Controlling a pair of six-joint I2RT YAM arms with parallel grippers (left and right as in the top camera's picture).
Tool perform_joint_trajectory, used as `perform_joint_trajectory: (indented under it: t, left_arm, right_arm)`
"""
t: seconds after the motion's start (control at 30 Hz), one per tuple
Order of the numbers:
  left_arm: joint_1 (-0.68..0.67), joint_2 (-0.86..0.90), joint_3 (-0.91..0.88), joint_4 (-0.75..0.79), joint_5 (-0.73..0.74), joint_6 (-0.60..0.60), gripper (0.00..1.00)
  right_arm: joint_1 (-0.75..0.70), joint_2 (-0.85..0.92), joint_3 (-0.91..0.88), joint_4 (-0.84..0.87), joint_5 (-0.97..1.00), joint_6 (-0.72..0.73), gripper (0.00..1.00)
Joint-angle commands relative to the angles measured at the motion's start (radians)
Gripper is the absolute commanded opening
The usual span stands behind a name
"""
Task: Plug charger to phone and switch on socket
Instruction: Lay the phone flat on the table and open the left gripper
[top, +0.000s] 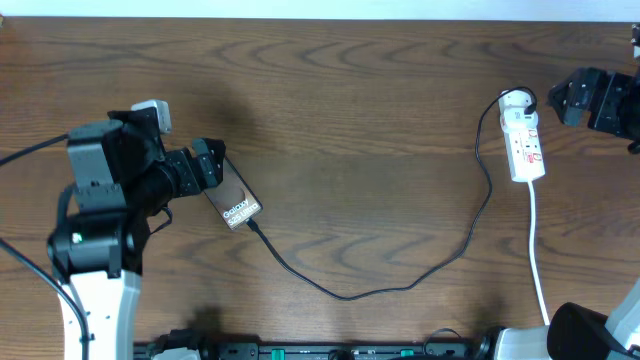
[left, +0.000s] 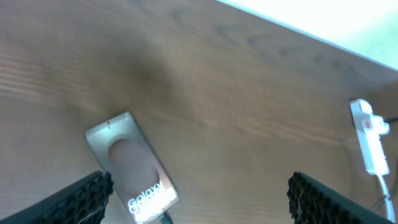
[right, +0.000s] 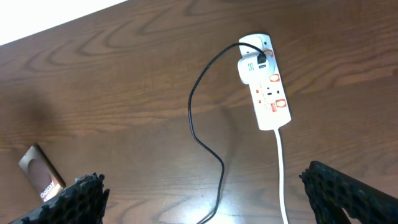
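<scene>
The brown-bronze phone (top: 236, 203) with white "Galaxy" lettering lies flat on the table at the left. The black charger cable (top: 400, 287) has its small plug at the phone's lower end and runs right in a long curve to the white socket strip (top: 524, 146). My left gripper (top: 207, 163) is open, its fingers over the phone's upper end; in the left wrist view the phone (left: 133, 167) lies by the left finger. My right gripper (top: 556, 98) is open, just right of the socket's top end. The right wrist view shows the socket (right: 266, 87), cable (right: 200, 124) and phone (right: 42, 177).
The socket's white cord (top: 538, 265) runs down to the table's front edge. A black rail with cables (top: 300, 350) lies along the front edge. The table's pale far edge (left: 323, 25) shows in the left wrist view.
</scene>
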Motion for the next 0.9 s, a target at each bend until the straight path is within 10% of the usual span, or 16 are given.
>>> perform_joint_trajectory:
  t: [0.0, 0.3, 0.87]
  left_arm:
    - [-0.004, -0.073, -0.088, 0.085, -0.024, 0.080, 0.92]
    - [-0.071, -0.306, -0.359, 0.481, 0.021, 0.360, 0.92]
    - [-0.080, -0.875, -0.962, 0.914, 0.019, 0.389, 0.92]
  right_arm:
    - [0.005, 0.002, 0.007, -0.001, -0.002, -0.010, 0.99]
    - [0.005, 0.002, 0.007, -0.001, -0.002, -0.010, 0.99]
    - [0.005, 0.002, 0.007, -0.001, -0.002, -0.010, 0.99]
